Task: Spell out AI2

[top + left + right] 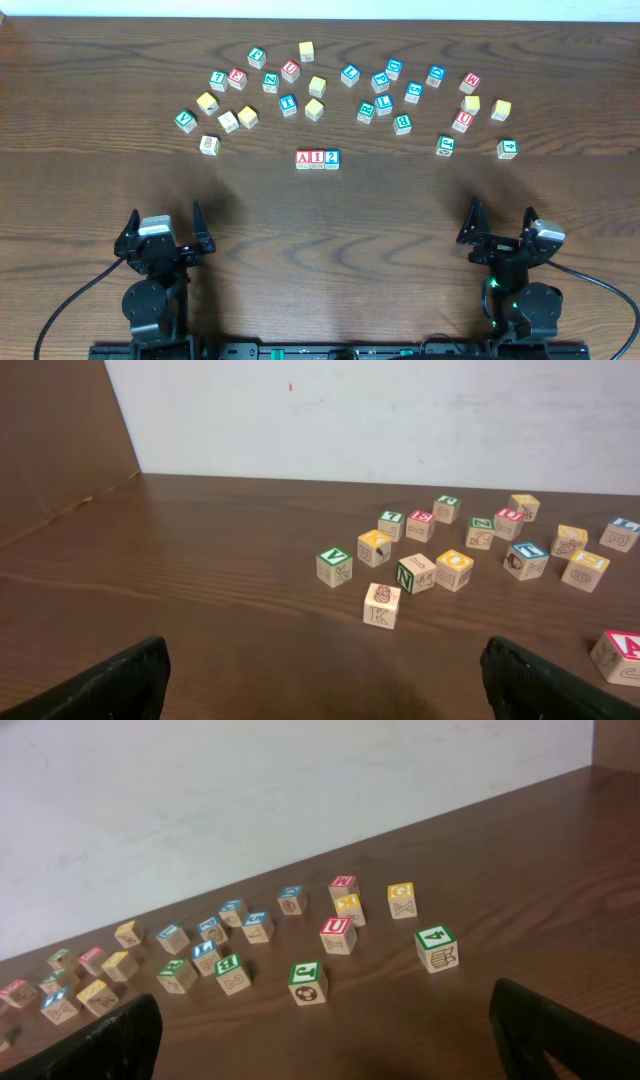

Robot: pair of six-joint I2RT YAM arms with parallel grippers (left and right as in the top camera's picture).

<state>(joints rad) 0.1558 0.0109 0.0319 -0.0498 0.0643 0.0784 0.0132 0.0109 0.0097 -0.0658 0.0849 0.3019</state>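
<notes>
Three wooden blocks stand touching in a row at the table's middle: a red A block point(303, 158), a red I block point(317, 158) and a blue 2 block point(332, 158). The A block also shows at the right edge of the left wrist view point(622, 655). My left gripper point(163, 229) is open and empty at the near left, well short of the row. My right gripper point(502, 225) is open and empty at the near right. Their fingertips frame the wrist views point(320, 685) point(330, 1035) with bare table between them.
Several loose letter blocks lie scattered in an arc across the far half of the table, from a green block point(186, 120) at left to a green 4 block point(507, 148) at right. A white wall point(400, 410) backs the table.
</notes>
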